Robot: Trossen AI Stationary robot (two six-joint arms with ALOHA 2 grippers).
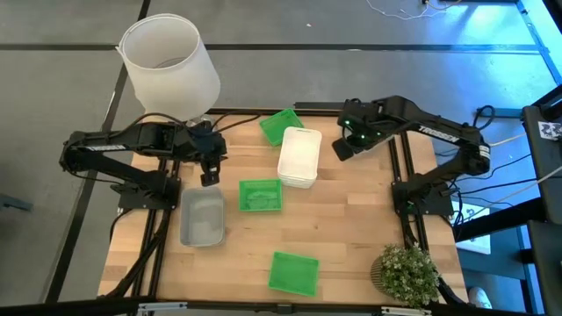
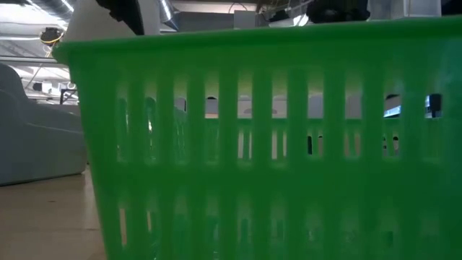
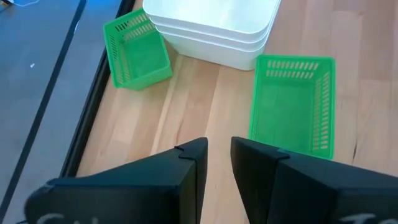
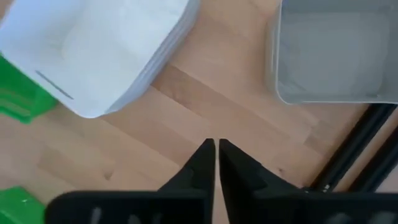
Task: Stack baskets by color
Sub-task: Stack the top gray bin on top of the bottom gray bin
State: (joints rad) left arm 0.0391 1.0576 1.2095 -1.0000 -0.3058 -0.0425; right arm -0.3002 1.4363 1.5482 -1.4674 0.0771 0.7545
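The white baskets (image 1: 299,157) were stacked mid-table, one grey basket (image 1: 202,217) at the left and another at the back right, three green baskets (image 1: 261,195) scattered. The left gripper (image 1: 209,178) was held slightly parted and empty; the right gripper (image 4: 216,148) nearly closed, empty.

A wooden table (image 1: 351,228) of pale planks carries everything, edged by a black metal frame (image 1: 405,189). A large white cylindrical lampshade (image 1: 169,66) stands at the table's far left corner, its open top upward. A small green potted plant (image 1: 407,272) sits at the table's near right corner. Around the table lies grey floor (image 1: 53,96).
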